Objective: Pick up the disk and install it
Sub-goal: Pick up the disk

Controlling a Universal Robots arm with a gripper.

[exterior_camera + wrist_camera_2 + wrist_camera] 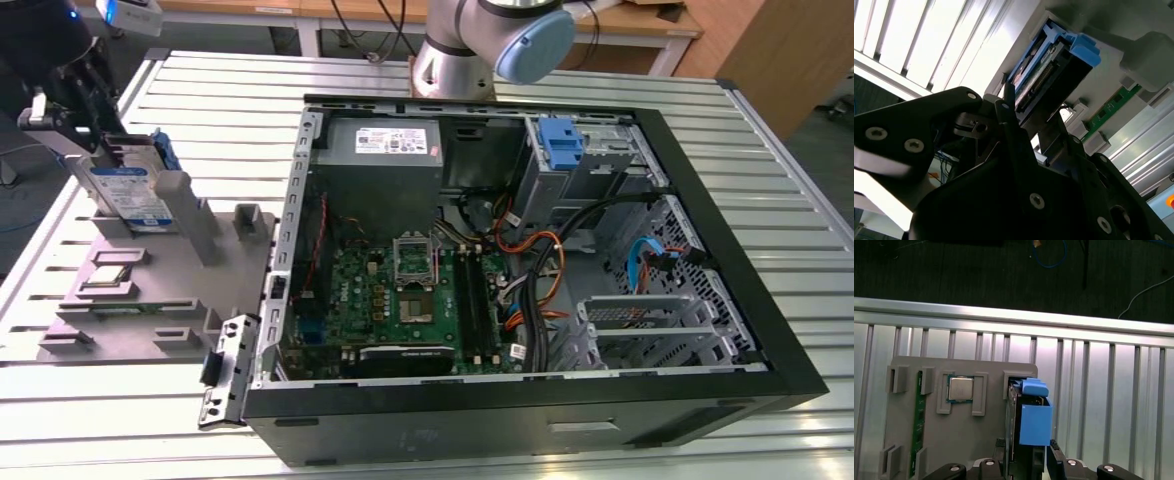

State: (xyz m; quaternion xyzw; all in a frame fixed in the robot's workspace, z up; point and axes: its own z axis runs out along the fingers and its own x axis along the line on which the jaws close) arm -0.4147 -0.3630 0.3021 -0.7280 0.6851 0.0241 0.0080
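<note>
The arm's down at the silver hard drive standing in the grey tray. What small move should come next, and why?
Probably a short, straight lift. The silver, blue-framed rectangular disk stands upright in a slot of the grey plastic holder, with the black gripper right at it; sideways motion would likely jam it against the slot walls.

Bright, even light; mild glare.

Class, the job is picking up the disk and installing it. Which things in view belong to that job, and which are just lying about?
Job: disk, gripper, open computer case.
Lying about: processor chip and memory stick, both in the grey holder.
</note>
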